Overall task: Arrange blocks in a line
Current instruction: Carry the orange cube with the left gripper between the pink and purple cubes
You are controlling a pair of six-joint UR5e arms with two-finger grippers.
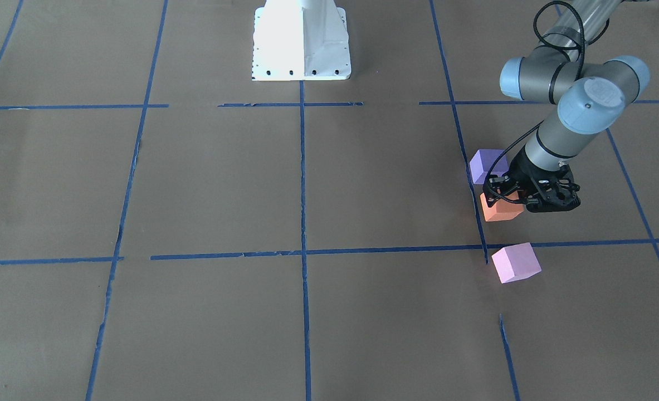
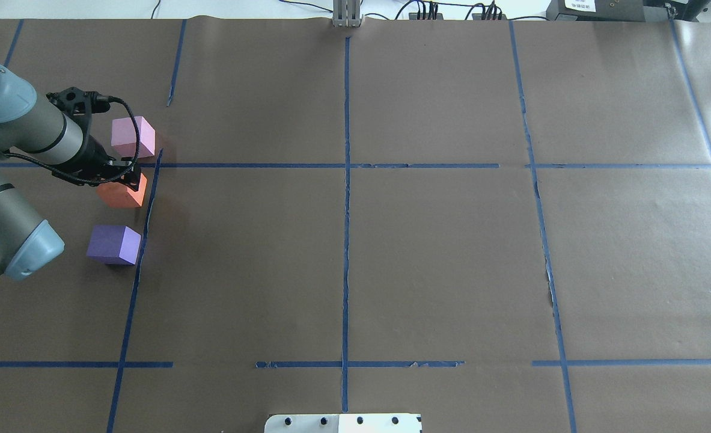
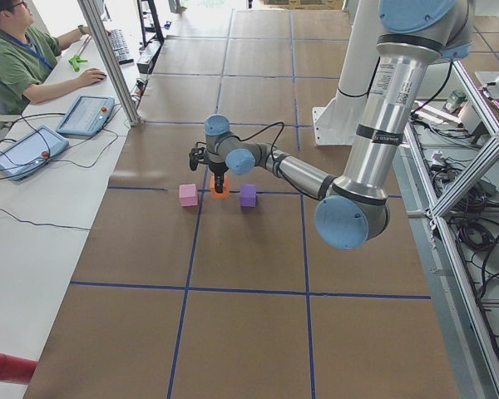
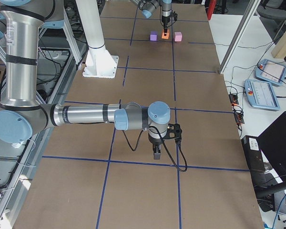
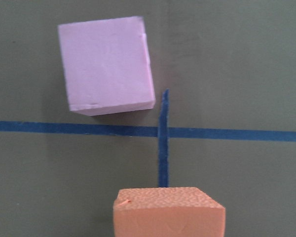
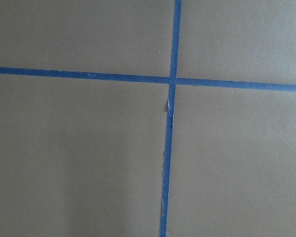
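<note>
My left gripper (image 1: pixel 506 196) (image 2: pixel 125 175) points down at the orange block (image 1: pixel 499 211) (image 2: pixel 118 195), with its jaws on either side and seemingly shut on it just above the table. The dark purple block (image 1: pixel 486 164) (image 2: pixel 113 243) sits just on the robot's side of it. The pale pink block (image 1: pixel 516 263) (image 2: pixel 133 137) lies beyond it, across a blue tape line. The left wrist view shows the orange block (image 5: pixel 168 212) at the bottom and the pink block (image 5: pixel 106 71) above. My right gripper (image 4: pixel 156 151) hangs over bare paper at the table's other end, and I cannot tell whether it is open or shut.
Brown paper with a blue tape grid (image 2: pixel 346 165) covers the table. The white robot base (image 1: pixel 301 39) stands at the table's middle edge. An operator (image 3: pixel 17 58) sits at a side bench with tablets (image 3: pixel 85 115). The right wrist view shows only a tape crossing (image 6: pixel 171 80).
</note>
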